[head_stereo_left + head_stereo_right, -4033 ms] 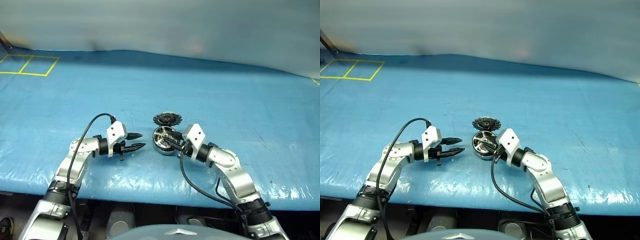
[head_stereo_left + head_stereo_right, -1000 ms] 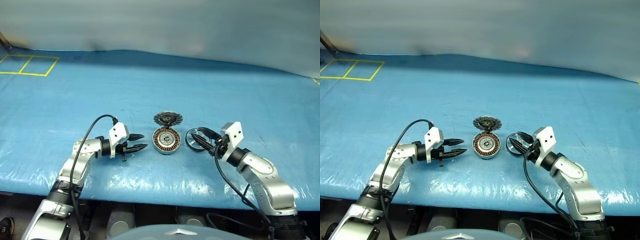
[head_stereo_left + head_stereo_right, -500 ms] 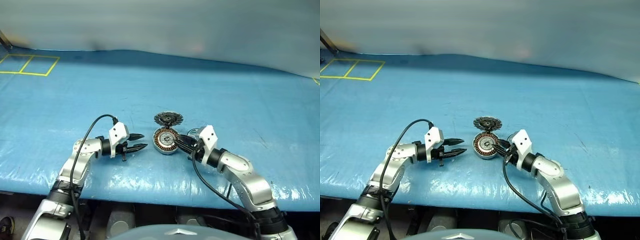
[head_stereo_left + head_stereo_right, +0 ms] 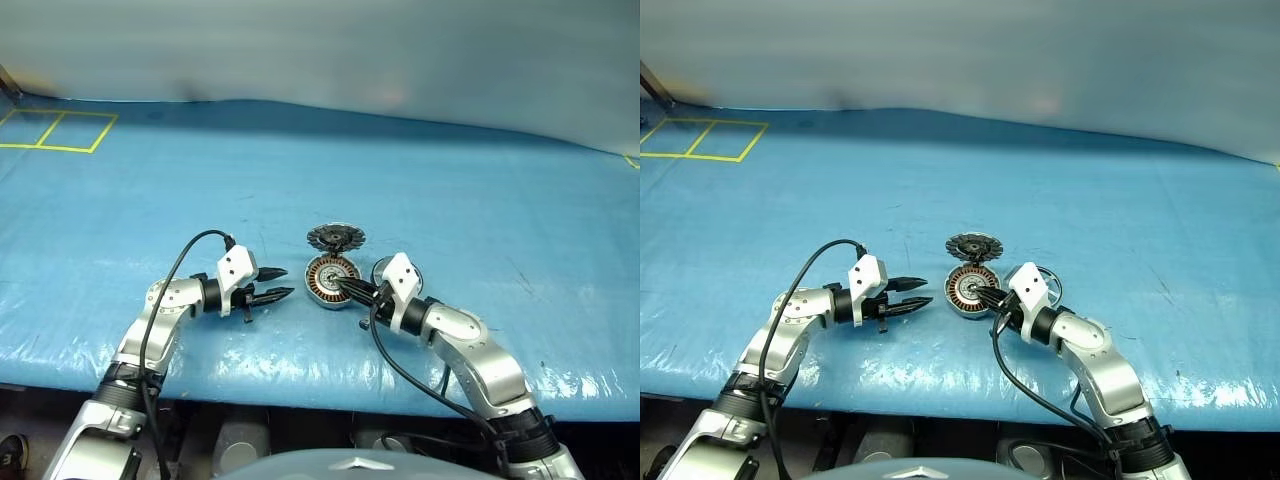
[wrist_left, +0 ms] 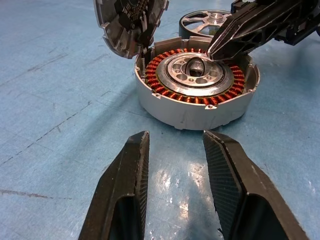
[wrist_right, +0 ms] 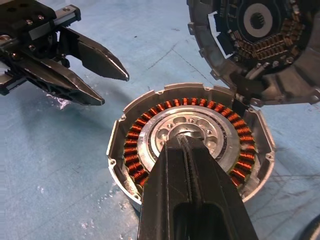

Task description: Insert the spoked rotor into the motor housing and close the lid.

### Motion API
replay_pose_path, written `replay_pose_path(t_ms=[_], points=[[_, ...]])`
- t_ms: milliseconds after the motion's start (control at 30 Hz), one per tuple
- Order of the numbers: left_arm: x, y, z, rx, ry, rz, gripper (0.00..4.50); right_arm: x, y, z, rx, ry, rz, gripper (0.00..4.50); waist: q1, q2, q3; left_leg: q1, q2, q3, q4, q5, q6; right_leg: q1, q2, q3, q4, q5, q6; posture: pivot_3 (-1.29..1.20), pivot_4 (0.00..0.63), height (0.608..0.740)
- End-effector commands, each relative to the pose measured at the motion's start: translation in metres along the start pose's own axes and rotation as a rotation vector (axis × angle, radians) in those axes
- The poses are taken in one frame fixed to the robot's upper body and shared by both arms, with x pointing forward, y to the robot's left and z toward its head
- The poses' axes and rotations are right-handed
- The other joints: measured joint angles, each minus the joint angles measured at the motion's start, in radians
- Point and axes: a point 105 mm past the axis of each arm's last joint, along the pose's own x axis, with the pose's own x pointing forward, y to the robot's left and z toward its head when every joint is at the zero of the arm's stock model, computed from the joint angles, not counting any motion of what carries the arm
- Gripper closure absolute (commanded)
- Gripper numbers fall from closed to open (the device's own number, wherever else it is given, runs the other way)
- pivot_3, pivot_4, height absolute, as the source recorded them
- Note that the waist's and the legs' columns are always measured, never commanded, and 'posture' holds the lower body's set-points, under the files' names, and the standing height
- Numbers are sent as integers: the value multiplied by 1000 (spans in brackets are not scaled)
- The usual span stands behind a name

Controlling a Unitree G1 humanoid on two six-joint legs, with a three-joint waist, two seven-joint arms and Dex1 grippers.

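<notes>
Two grippers flank motor housing (image 5: 196, 87): right gripper (image 6: 186, 145) pinched empty over hub, left gripper (image 5: 172, 145) parted; left wrist view reveals spoked rotor (image 5: 207, 20) behind, lid (image 6: 260, 45) raised.

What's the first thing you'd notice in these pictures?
The open motor housing in the middle of the blue table, with its shiny copper ring. The shut right gripper pokes over its silver centre, and the lid stands up behind. The left gripper waits open beside it.

- A blue plastic sheet (image 4: 420, 160), wrinkled and shiny, covers the counter.
- Yellow tape squares (image 4: 55, 130) mark its far left corner.
- A pale wall (image 4: 320, 45) stands behind.
</notes>
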Motion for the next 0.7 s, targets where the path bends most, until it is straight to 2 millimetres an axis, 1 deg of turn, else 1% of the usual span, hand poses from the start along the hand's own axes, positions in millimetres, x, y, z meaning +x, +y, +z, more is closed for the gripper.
replay_pose_path(t_ms=[33,267,467,700], points=[[-1,0,6,28,-22,4,2697,7,0,16,-44,-61,8,4467,0,0,0,0,0,0,0,0,0,0,0,0,0,0,0,0,150,740],[-1,0,5,25,-22,7,2697,11,0,22,-60,-81,17,4467,1,0,0,0,0,0,0,0,0,0,0,0,0,0,0,0,150,740],[-1,0,5,22,-24,12,2697,12,-7,14,-79,-34,-16,4467,0,0,0,0,0,0,0,0,0,0,0,0,0,0,0,0,150,740],[-2,-1,4,19,-20,14,2697,9,-8,10,-116,7,-15,4467,1,0,0,0,0,0,0,0,0,0,0,0,0,0,0,0,150,740]])
